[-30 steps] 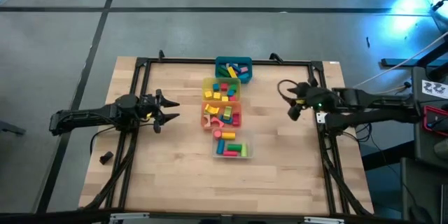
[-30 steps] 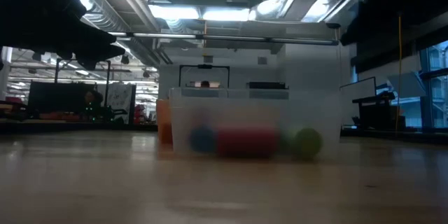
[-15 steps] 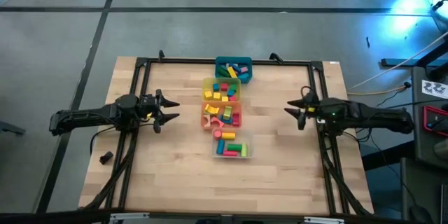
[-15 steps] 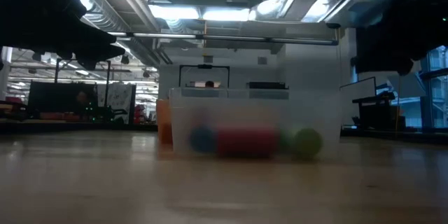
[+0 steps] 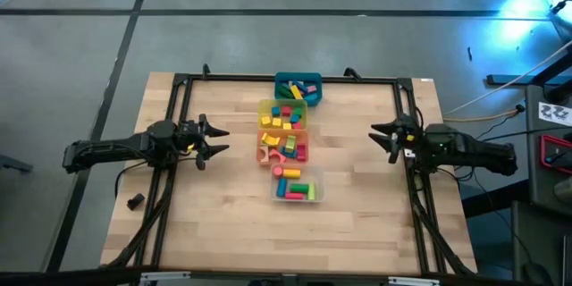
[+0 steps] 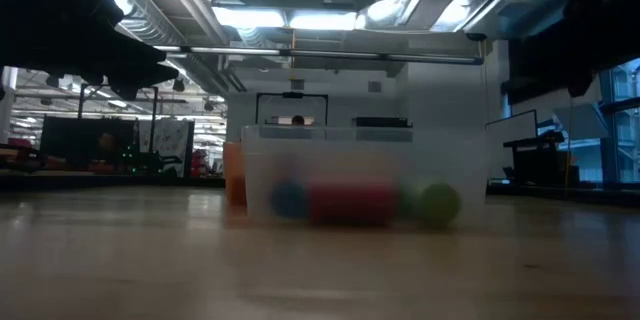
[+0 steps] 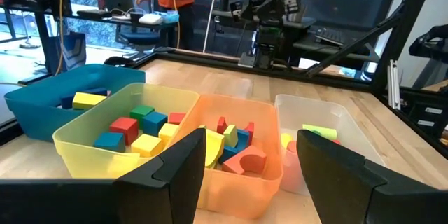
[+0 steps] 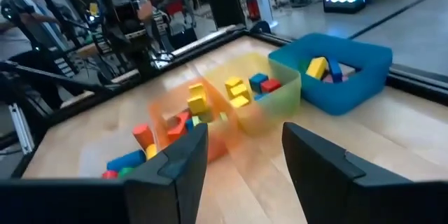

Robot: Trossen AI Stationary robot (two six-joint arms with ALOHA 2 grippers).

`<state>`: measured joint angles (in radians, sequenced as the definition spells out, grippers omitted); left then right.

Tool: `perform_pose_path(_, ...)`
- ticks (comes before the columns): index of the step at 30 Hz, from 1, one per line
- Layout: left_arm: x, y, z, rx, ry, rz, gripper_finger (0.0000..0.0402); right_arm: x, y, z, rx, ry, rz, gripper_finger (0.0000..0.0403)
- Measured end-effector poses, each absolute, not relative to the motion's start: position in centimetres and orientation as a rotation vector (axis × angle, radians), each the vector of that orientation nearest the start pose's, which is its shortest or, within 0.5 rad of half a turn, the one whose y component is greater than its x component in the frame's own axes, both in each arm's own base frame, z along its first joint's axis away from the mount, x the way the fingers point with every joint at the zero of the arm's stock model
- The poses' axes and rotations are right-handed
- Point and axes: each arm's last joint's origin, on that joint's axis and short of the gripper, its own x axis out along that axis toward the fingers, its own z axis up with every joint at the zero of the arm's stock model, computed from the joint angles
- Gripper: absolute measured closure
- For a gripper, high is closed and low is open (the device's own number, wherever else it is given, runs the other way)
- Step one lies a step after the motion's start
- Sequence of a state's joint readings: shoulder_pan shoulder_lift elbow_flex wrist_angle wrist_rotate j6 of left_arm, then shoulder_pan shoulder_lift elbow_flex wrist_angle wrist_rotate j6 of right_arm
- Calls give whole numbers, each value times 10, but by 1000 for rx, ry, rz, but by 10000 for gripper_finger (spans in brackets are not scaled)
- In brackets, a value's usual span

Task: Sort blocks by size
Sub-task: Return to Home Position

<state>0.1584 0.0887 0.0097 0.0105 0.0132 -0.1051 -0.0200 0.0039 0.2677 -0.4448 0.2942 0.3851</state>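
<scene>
Parking both arms is the step in hand, as I read it: every block I can see sits in a bin, none loose on the table (image 5: pixel 223 223)

The blocks (image 5: pixel 288 145) are split across a row of four bins down the table's middle: teal bin (image 5: pixel 279 80) at the far end, then yellow bin (image 5: pixel 261 107), orange bin (image 5: pixel 260 139), and clear bin (image 5: pixel 273 198) nearest the front edge

Left gripper (image 5: pixel 219 141) hovers on the left of the row, level with the orange bin, tips pointing at it but well apart. Fingers spread, nothing between them

Right gripper (image 5: pixel 382 140) is on the right, close to the black frame (image 5: pixel 357 79) rail, about level with the same bin and well apart from the row. Fingers also spread and empty

To do it well:
- keep both sets of fingers released, no reason to clench on air
- pull each arm back along its own side, no sweep across the bin row
- stay above rim height; the bins look like light plastic, so I'd guess one nudge slides them or spills a sorted batch
- watch the cabling by the frame rails
- end with the arms mirrored and both wrist cameras looking at the row
</scene>
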Motion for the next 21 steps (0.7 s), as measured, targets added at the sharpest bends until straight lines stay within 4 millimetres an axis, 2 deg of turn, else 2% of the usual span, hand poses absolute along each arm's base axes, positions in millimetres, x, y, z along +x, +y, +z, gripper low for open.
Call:
perform_pose_path(7, 101, 16, 161, -111, 61, 149, 192, 82, -10, 193, 342, 55, -327, 217)
perform_pose_path(12, 101, 16, 161, -111, 61, 148, 192, 91, -7, 182, 290, 7, -207, 217)
perform_pose_path(21, 101, 16, 161, -111, 61, 148, 192, 96, -4, 172, 83, -30, -74, 217)
